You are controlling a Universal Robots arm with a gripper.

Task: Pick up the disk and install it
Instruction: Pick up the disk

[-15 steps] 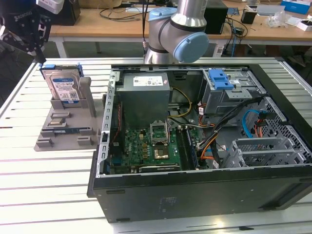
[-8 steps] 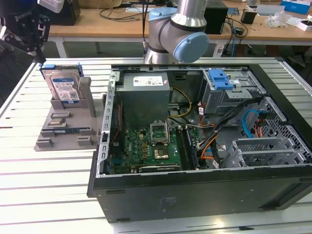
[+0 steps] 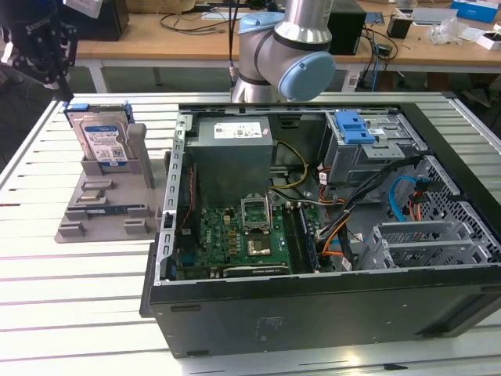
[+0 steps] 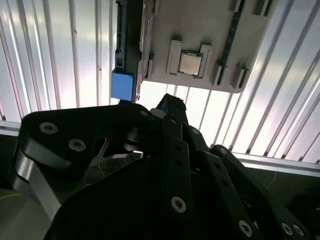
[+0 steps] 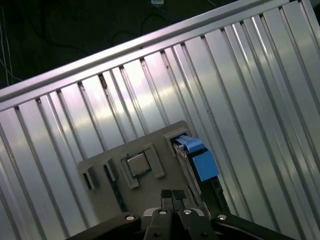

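Below my fingers (image 5: pixel 166 196), off to one side, the disk (image 3: pixel 104 141) stands on edge in its grey holder (image 3: pixel 117 227). They are pressed together, empty. Going down like this, my gripper (image 5: pixel 172 195) might knock it over.

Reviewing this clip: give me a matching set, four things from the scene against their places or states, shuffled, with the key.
Things:
1. disk
2. gripper
3. computer case
4. processor chip

Places or states:
A. lying on its side, open
B. standing upright in the grey holder
C. lying flat in a pocket of the holder
D. above the holder, holding nothing

Pairs: 1-B, 2-D, 3-A, 4-C
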